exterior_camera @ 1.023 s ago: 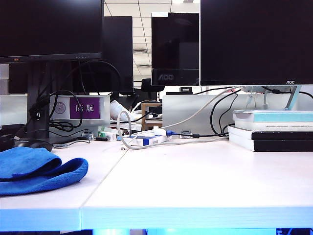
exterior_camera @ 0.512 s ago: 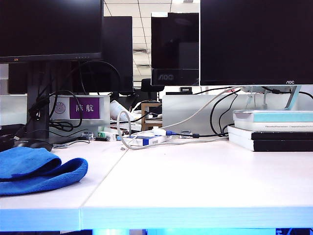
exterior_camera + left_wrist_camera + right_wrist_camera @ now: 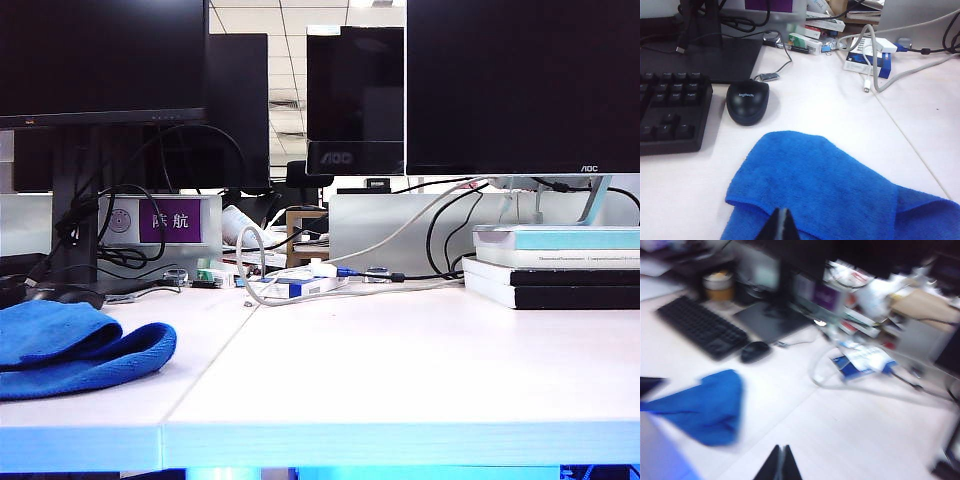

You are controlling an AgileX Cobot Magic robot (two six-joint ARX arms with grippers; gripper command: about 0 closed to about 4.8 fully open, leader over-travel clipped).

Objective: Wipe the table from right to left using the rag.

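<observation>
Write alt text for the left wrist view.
A blue rag lies folded on the white table, with the shut left gripper just above its near edge. Beyond it sit a black mouse and a black keyboard; a seam crosses the table, with cables and small boxes further back.

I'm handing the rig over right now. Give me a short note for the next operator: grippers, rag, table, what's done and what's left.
Left gripper: shut, empty, just above the near edge of the rag.
Right gripper: shut, empty, up over the bare table; its view is blurred.
The rag lies bunched at the table's left end, near the black mouse and keyboard, free of both grippers.
Done: rag is already at the left end.
Left: confirm the surface is wiped; otherwise nothing obvious.
</observation>
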